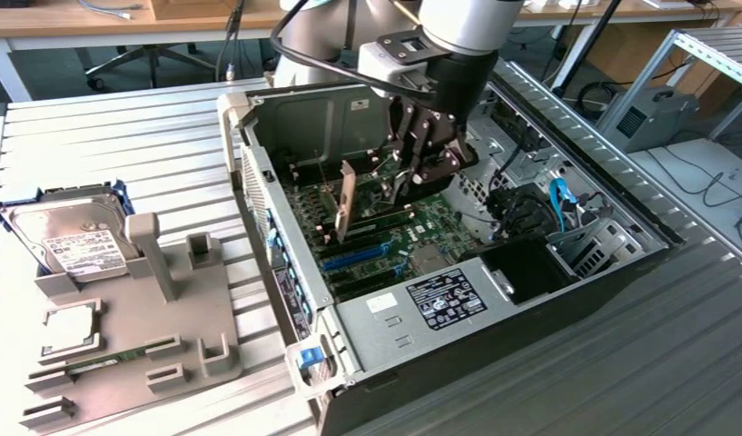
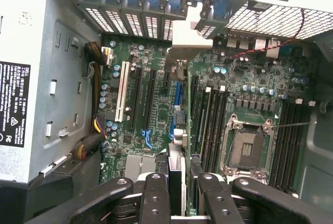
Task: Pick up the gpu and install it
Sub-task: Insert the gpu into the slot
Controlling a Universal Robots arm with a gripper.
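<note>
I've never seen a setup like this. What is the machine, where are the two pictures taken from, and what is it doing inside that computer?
The machine is a robot arm; its gripper reaches down into an open computer case lying on its side. One picture comes from a camera standing off the arm, the other from a camera on its wrist, looking past the fingers onto the green motherboard. Between those fingers stands a thin dark card on edge, the gpu, held upright above the board's slots. On the exterior view's left, a grey holder on the table carries a silver hard drive.
</note>
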